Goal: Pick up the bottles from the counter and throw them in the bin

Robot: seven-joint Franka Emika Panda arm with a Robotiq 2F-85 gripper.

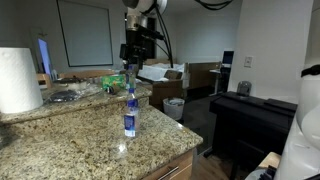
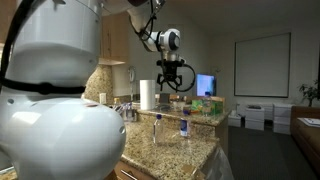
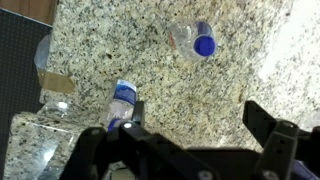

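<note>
Granite counter (image 1: 60, 140) in a kitchen-office room. Left to right in an exterior view: paper-towel roll (image 1: 15, 80), blue-labelled bottle (image 1: 130, 110) upright on the counter, bin (image 1: 174, 108) on the floor past the edge. Near it stands the second bottle (image 2: 157, 128). Above both hovers the end effector (image 1: 131, 68), jaws spread, empty. Looks like the approach for the first pick. In the wrist view the nearer bottle is beside one finger, off-centre, so next move is probably shift over, descend, clamp.

In an exterior view the camera sits low and close at the counter (image 1: 90, 150) edge. In an exterior view it looks past the arm (image 2: 50, 110), which fills the left of the frame. The wrist view faces straight down, near. All three share the counter.
</note>
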